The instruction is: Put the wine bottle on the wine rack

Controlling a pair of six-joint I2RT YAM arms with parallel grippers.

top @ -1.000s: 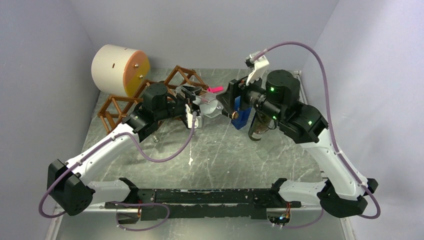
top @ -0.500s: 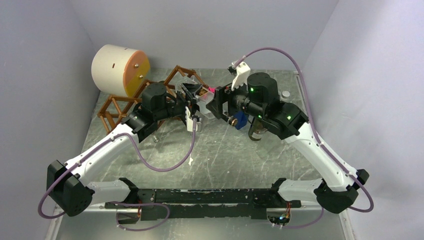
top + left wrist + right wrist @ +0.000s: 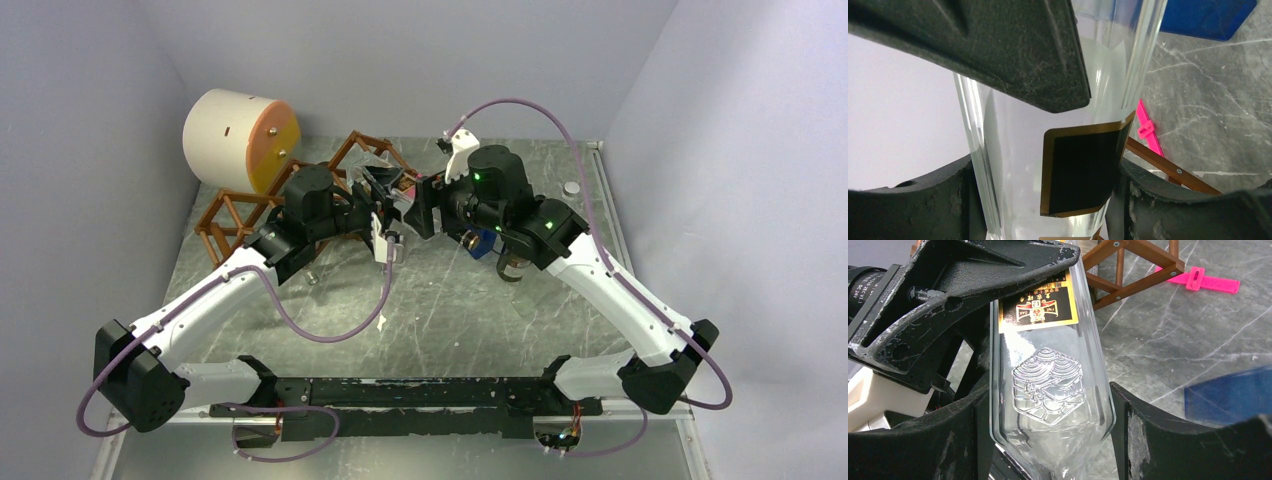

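Inward, left hand and right hand around wine bottle.

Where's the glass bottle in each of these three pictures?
Top external: bottle just left of centre, toward the back.
Left wrist: bottle fills the middle.
Right wrist: bottle fills the middle, label up top.
Shared landmark: the brown rack, seen in all three.

One wine bottle — one wine rack — one drum.
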